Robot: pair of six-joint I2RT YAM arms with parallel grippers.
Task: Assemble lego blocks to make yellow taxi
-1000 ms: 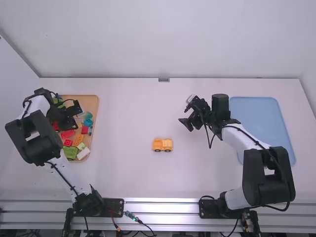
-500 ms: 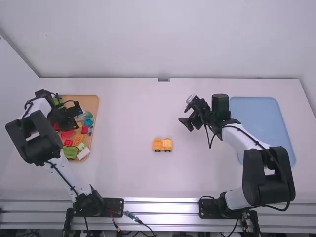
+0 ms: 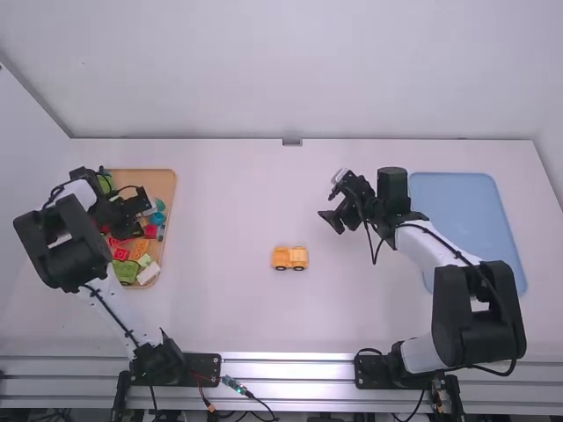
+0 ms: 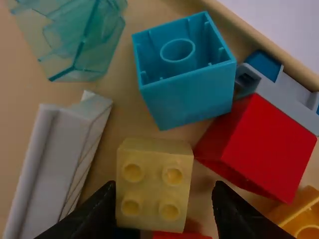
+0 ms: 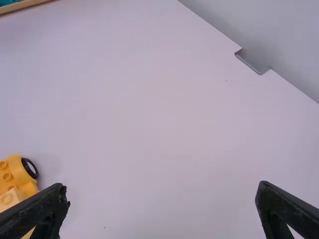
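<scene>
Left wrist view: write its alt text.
The open left gripper has its fingertips to either side of a pale yellow block with four studs. Around it lie an upturned turquoise block, a red block and a white piece.

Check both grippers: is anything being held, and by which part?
Nothing is held: the left gripper is open at the pale yellow block, the right gripper open and empty.
</scene>
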